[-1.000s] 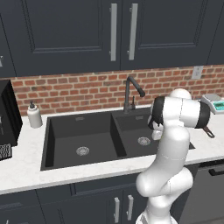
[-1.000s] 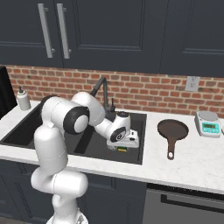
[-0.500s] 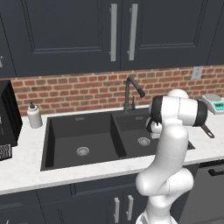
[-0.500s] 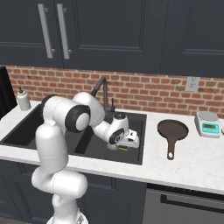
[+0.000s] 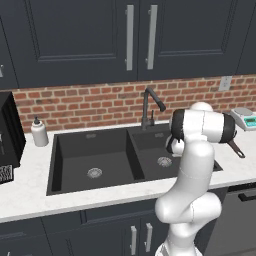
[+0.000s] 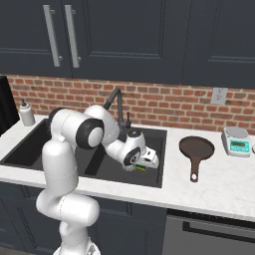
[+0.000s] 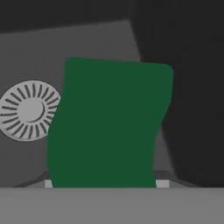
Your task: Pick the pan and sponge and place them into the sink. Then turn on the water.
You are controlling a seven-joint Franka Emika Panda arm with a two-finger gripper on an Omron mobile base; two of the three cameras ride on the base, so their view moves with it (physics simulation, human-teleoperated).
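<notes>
My gripper [image 6: 148, 163] hangs low over the right basin of the black sink [image 6: 155, 136], shut on the sponge [image 6: 142, 168]. In the hand view the sponge's green face [image 7: 109, 127] spans the gap between the fingertips, with the basin's silver drain [image 7: 29, 110] to its left. The dark brown pan [image 6: 196, 148] lies on the white counter right of the sink, its handle towards the front edge. In the left base view my arm hides the pan except for its handle tip [image 5: 236, 148]. No stream falls from the dark gooseneck faucet [image 5: 150, 107].
A white soap dispenser [image 5: 39, 132] stands left of the sink by the brick wall. A black appliance [image 5: 7, 130] fills the far left counter. A small kitchen scale [image 6: 238, 141] sits right of the pan. Dark cabinets hang overhead.
The gripper has sunk slightly lower into the right basin with the sponge still held. Pan and other things have not moved.
</notes>
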